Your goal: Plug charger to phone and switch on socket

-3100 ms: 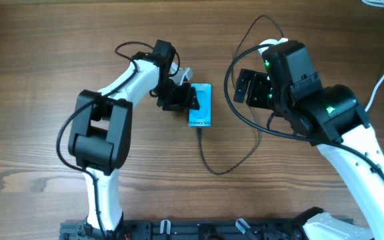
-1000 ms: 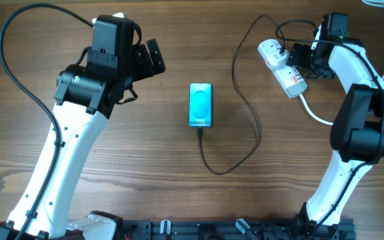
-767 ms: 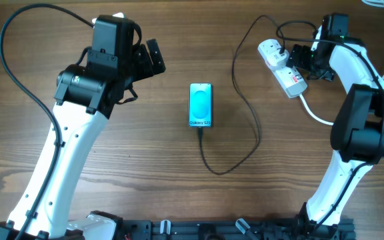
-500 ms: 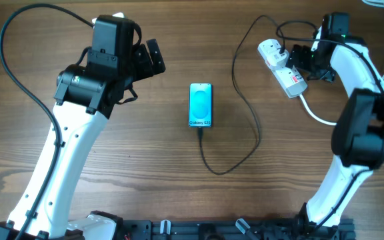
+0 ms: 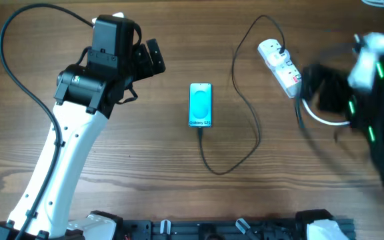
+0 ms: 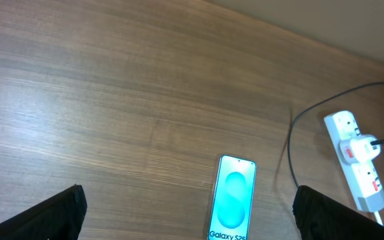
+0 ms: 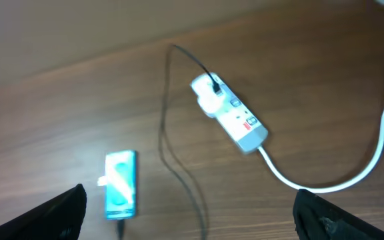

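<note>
My right gripper [image 7: 189,219] shows jaws wide apart and empty, as does my left gripper [image 6: 189,215]. The socket [image 7: 231,115] lies at 9 o'clock from my right jaws, long axis 10-to-4, nearer my right arm. The charger [image 5: 258,137] reaches the phone [image 5: 201,105].

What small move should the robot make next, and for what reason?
Probably draw the right fingers back to rest: the charger already runs from the lower end of the phone to the socket, and the open fingers hold nothing. I cannot read the switch state.
</note>
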`<state>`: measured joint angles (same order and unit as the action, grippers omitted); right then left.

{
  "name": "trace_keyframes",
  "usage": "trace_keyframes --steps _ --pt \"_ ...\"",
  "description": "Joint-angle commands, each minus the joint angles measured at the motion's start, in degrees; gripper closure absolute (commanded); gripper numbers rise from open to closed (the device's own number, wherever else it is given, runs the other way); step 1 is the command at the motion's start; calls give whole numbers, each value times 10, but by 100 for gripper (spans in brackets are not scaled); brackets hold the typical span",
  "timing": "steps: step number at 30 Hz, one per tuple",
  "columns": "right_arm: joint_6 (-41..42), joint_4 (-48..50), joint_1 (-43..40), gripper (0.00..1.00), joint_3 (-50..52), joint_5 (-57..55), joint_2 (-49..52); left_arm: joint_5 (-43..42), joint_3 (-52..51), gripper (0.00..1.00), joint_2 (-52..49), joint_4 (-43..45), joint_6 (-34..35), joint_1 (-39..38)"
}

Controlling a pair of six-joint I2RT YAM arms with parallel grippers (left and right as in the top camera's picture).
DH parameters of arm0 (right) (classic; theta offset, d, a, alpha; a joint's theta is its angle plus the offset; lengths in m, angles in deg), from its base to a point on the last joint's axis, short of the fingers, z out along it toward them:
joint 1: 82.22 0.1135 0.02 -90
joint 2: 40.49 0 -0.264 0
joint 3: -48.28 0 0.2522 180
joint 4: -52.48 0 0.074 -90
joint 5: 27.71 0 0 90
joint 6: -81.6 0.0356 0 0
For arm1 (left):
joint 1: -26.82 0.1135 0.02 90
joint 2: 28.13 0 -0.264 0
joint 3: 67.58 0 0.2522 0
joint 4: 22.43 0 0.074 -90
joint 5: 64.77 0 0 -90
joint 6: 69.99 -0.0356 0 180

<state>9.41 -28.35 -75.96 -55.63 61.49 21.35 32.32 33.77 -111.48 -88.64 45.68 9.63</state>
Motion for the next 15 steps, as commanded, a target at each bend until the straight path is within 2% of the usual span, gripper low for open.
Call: trace_keyframes --steps 1,3,5,9,15 --pt "19 -13 18 0 59 -21 -139 9 -5 0 0 1 5 3" --pt "25 -56 18 0 87 -17 -212 9 -5 0 0 1 5 3" --pt "70 -132 18 0 90 -18 -263 9 -5 0 0 1 5 3" --pt "78 -249 18 0 91 -17 -305 9 -5 0 0 1 5 3" --pt "76 -232 18 0 91 -39 -305 9 -5 0 0 1 5 3"
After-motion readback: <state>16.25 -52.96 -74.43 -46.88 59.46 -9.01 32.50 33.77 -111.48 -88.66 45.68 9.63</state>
